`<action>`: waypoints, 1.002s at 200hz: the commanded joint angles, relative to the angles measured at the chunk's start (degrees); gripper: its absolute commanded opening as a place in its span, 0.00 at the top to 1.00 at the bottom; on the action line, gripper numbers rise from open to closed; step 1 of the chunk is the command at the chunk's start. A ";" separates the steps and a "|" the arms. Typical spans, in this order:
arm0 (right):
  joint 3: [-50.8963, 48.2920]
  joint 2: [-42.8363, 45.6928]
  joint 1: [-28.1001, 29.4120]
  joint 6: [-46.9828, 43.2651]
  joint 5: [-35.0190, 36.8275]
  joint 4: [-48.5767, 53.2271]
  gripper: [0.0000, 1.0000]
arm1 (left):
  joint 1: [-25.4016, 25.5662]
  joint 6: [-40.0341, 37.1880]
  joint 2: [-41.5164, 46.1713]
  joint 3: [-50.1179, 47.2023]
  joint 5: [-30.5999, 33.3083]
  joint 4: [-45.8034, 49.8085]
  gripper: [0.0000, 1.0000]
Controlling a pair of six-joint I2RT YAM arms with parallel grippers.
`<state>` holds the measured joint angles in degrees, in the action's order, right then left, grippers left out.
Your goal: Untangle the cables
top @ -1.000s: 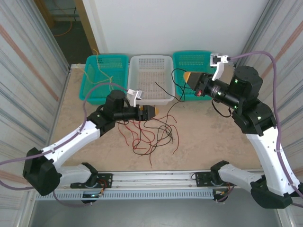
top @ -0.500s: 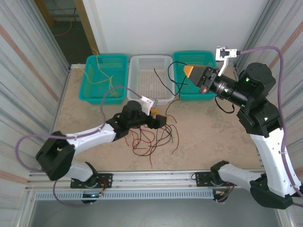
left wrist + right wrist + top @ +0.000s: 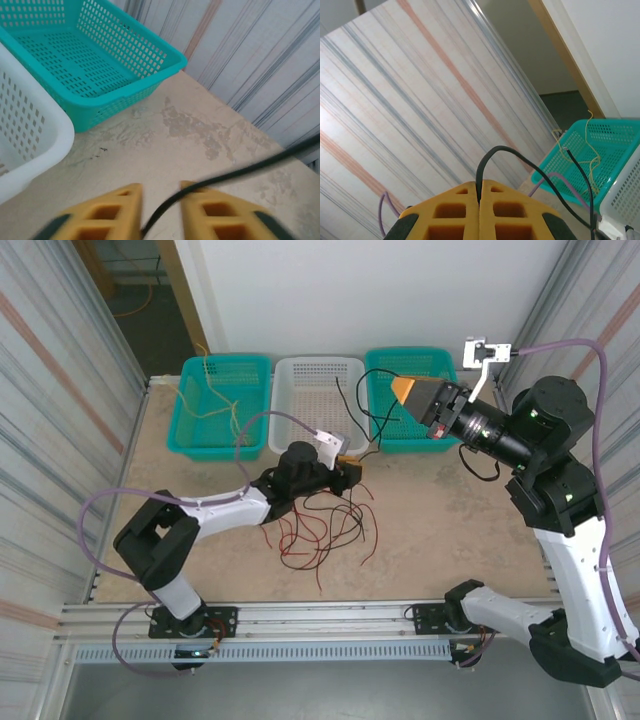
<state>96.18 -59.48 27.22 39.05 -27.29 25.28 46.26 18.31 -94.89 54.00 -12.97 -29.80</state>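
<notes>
Left pincer [image 3: 352, 468], low by the white basket's [image 3: 300, 447] near rim, closing around, and raised right pincer [image 3: 402, 389] clenched on, apparently, one black cable [image 3: 235, 172] running far-right to near-left; tangle of red and black cables [image 3: 320, 525] mid-desk [image 3: 450, 530], just nearside of the left pincer.
</notes>
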 commanded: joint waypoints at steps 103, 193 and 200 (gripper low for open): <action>10.75 2.08 -4.11 -7.71 13.75 5.40 1.00 | -4.26 8.98 14.34 -16.98 13.18 17.13 1.00; 14.59 -14.08 -15.92 -9.83 17.84 21.31 1.00 | -2.52 10.04 33.76 -2.34 6.87 31.44 1.00; 14.72 -15.56 -16.93 -10.31 17.73 21.57 1.00 | -2.34 9.74 34.49 -1.09 5.99 32.28 1.00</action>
<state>111.48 -70.28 14.04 30.79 -9.82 41.74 43.53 28.49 -63.86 47.75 -3.99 -2.09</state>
